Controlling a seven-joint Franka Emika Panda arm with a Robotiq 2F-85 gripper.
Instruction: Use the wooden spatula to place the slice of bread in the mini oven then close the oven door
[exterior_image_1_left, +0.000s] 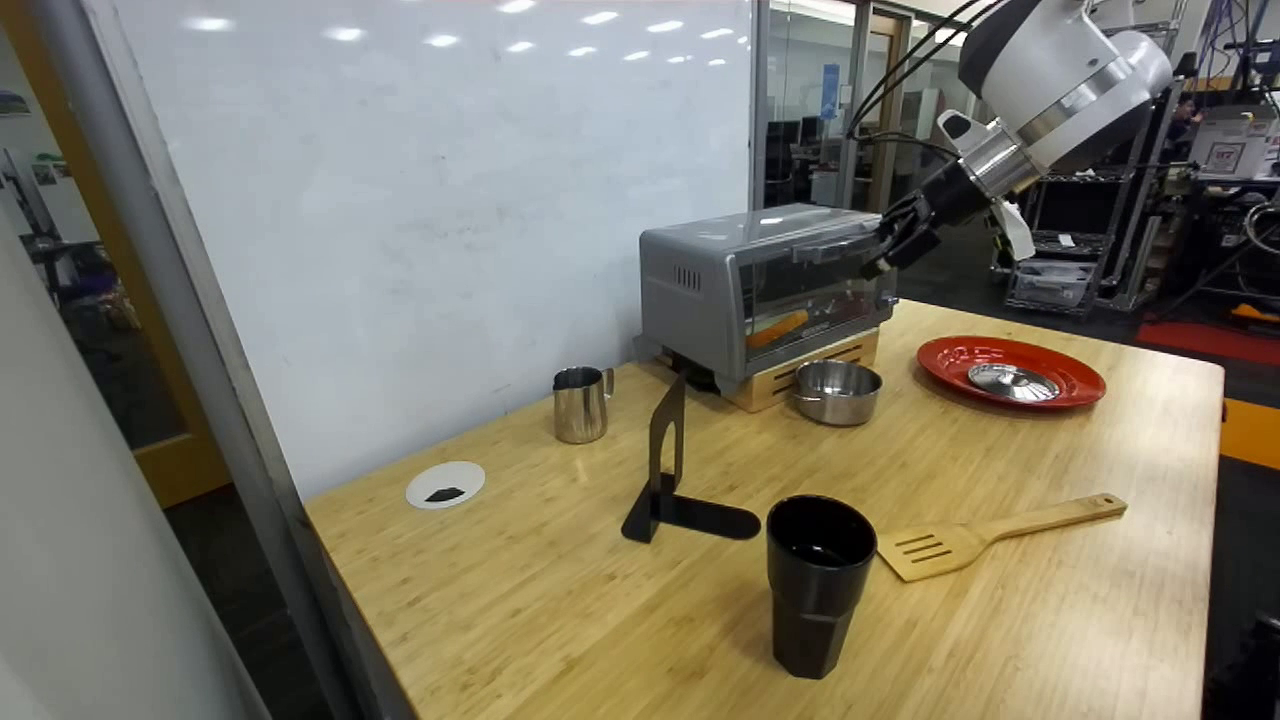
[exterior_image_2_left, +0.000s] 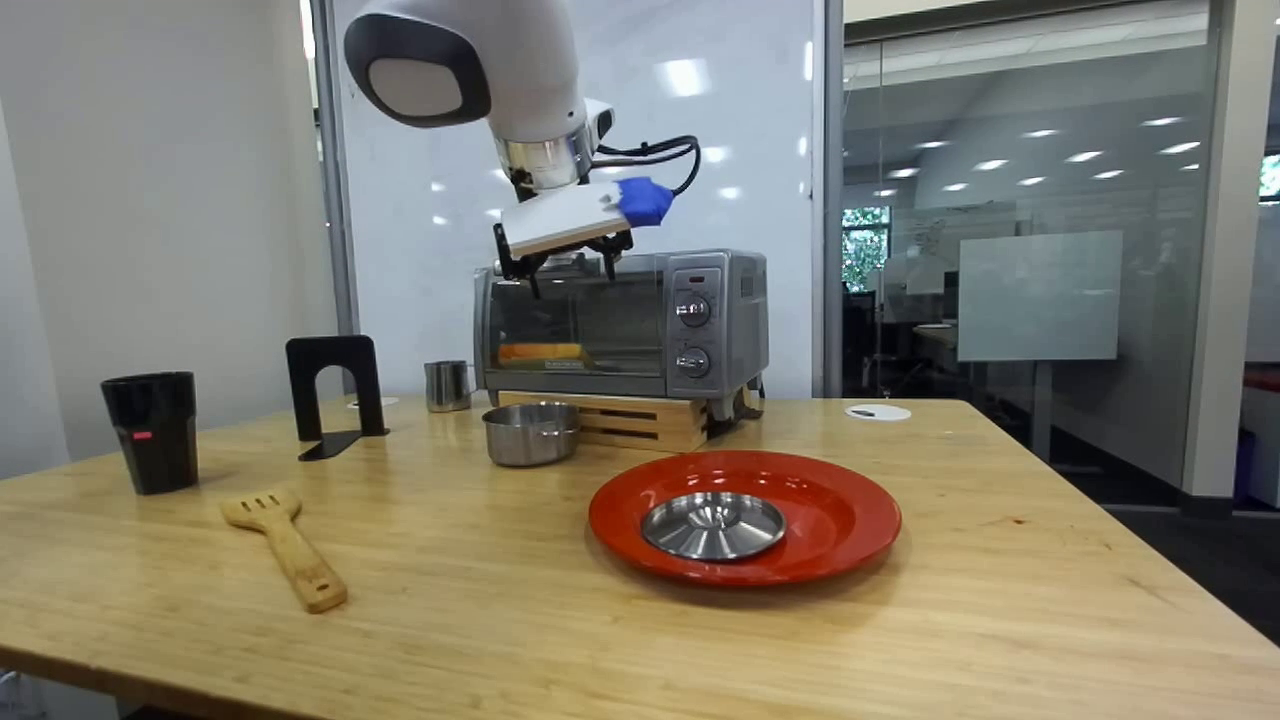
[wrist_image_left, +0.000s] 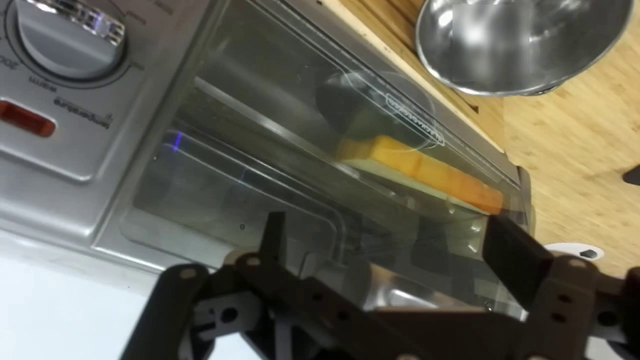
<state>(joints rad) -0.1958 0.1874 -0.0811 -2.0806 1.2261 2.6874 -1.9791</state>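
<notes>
hanging at the upper part of the oven door, my gripper has its fingers well apart with nothing clamped between them; whether either one touches the door handle i cannot tell. from my end, that pose makes sense for pushing the door home, and it does look closed, so i judge the job to be at or near its finish. the slice of bread is below the gripper, behind the door in the mini oven, where the task wants it, toward the end away from the knobs. its visible long edge runs roughly along the door; how flat it lies i can't say through the reflections. a wooden stand under the oven probably serves to lift the door to an easy height for me. the wooden spatula lies flat on the surface, well below the gripper and out from the oven, i'd guess so the fingers are free for the door. its slotted blade points toward the black cup, and the long axis runs back along the spatula handle, neither end aimed at the gripper.
</notes>
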